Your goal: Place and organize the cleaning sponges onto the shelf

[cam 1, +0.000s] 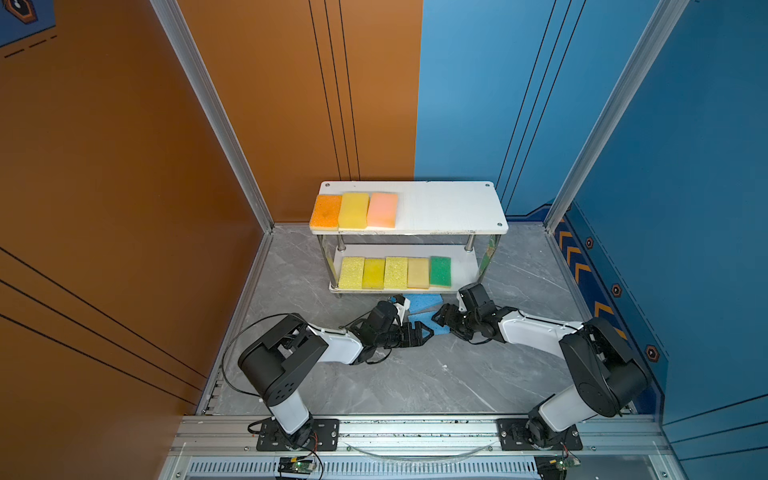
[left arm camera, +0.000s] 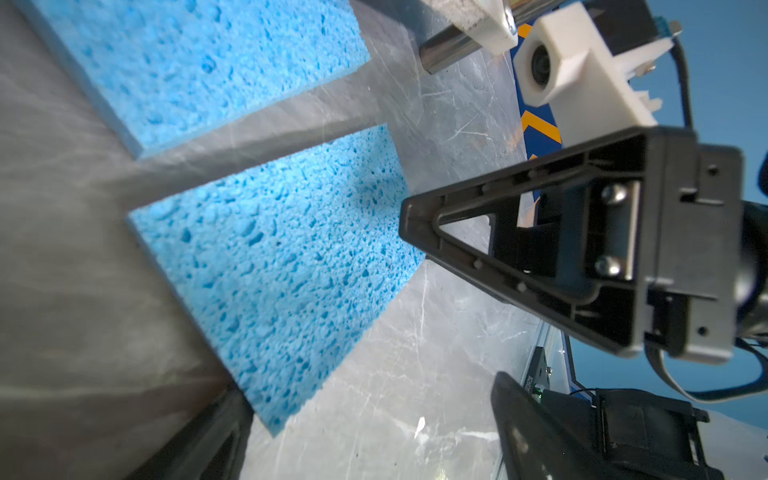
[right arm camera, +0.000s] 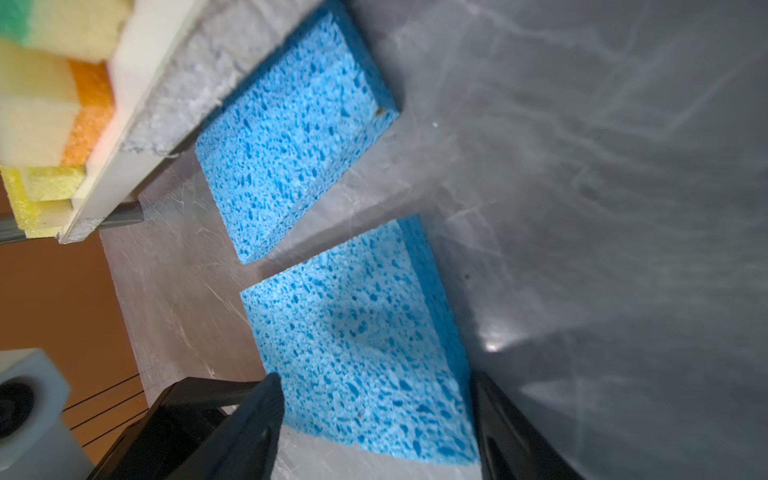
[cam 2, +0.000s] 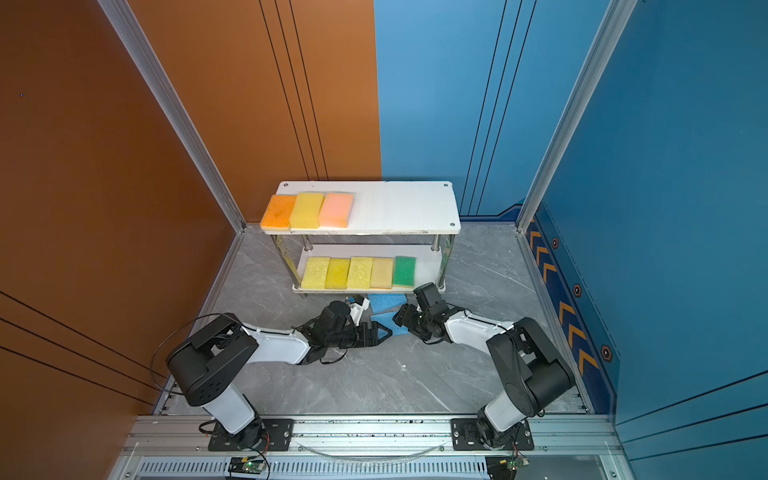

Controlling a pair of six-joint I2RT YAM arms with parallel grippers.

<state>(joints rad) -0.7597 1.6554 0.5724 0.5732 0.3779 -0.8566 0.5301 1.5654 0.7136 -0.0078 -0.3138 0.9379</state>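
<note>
Shelf (cam 1: 449, 208), a white two-tier rack on metal posts, is carrying eight shelved sponges (cam 1: 395, 272); half of its top board is sitting bare. Two light-blue porous rectangular sponges are lying flat on the grey marble floor (cam 1: 415, 374): far blue sponge (right arm camera: 291, 137) at the shelf's front edge, near blue sponge (right arm camera: 361, 324) just short of it.

Right gripper (right arm camera: 374, 376) is over the near one's near long side, long axis running across from finger to finger. Can't tell if the pads are pressing.

Left gripper (left arm camera: 368, 384) is hanging spread and empty by the opposite corner.

Right is nearer, so its pick, I'd say.
</note>
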